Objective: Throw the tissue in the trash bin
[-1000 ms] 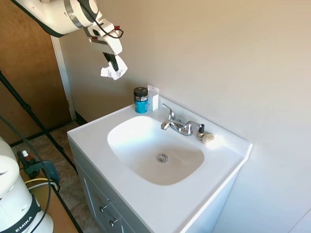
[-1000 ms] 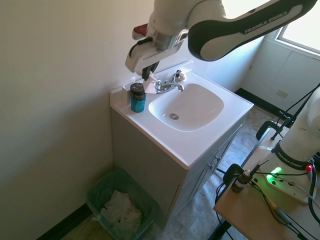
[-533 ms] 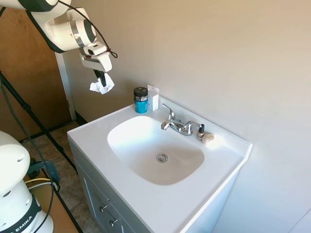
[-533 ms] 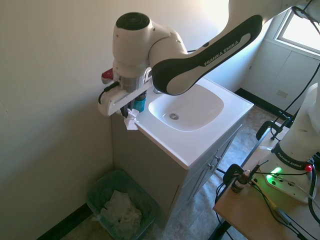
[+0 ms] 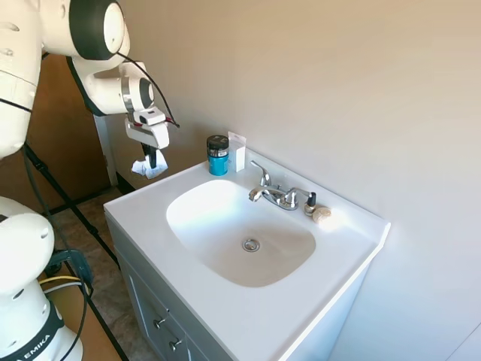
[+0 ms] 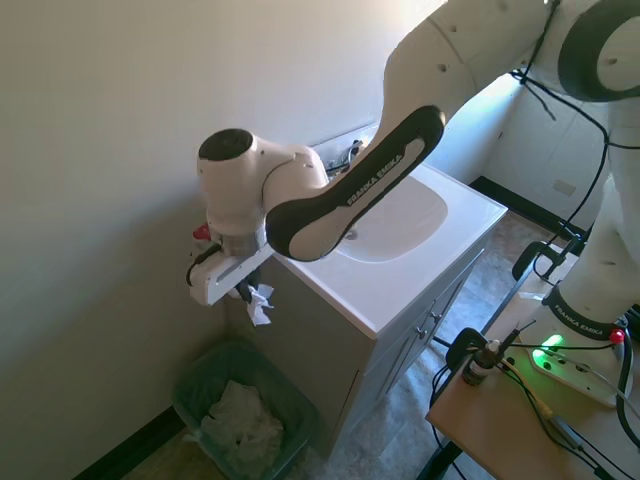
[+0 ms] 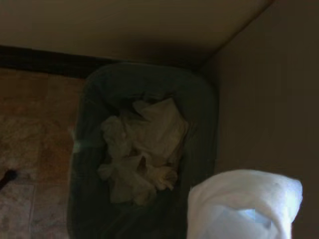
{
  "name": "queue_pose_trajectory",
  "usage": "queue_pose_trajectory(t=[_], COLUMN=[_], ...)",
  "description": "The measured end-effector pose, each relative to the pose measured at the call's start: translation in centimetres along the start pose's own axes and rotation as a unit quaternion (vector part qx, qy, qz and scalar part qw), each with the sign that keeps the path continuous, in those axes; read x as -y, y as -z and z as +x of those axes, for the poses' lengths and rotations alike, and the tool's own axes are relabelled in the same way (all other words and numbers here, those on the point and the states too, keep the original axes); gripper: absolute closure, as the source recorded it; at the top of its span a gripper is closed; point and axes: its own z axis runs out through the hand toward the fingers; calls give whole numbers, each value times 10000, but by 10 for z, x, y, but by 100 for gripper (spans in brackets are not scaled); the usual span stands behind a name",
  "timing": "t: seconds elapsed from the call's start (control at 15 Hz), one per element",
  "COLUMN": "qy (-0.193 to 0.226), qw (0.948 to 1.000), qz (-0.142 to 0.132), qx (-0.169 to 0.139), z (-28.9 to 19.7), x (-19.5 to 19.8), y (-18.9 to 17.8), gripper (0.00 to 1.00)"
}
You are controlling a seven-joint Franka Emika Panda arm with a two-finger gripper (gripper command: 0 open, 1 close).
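Note:
The tissue (image 5: 149,168) is a small white crumpled wad hanging in the air beside the vanity's end, past the counter edge. My gripper (image 5: 152,160) is shut on it from above. From the other side the tissue (image 6: 259,304) dangles under the gripper (image 6: 247,292), directly above the trash bin (image 6: 192,384), a green bin on the floor against the wall holding crumpled paper. In the wrist view the trash bin (image 7: 200,114) lies below with paper inside, and the tissue (image 7: 244,204) fills the lower corner.
The white vanity (image 5: 150,218) with sink basin (image 5: 237,229), faucet (image 5: 274,193), a blue jar with black lid (image 5: 218,155) and a round beige lump (image 5: 322,214) stands beside the gripper. The wall is close behind the bin. A wooden door (image 5: 45,143) is at the far side.
The arm has swung off the counter and dropped lower, carrying the tissue from above the blue jar to beside the vanity, over the trash bin.

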Motion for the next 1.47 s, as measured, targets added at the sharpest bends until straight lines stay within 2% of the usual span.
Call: queue_pose_trajectory(t=[0.13, 0.67, 1.2, 1.33, 1.47], qy=[7, -33, 121, 136, 149], qw=[10000, 10000, 9998, 9998, 9997], qz=[-16, 3, -178, -99, 91], qx=[25, 0, -45, -73, -159], z=[-7, -1, -15, -15, -12], x=[8, 12, 9, 10, 9], y=[-8, -3, 2, 14, 49], gripper=[0, 0, 0, 0, 0])
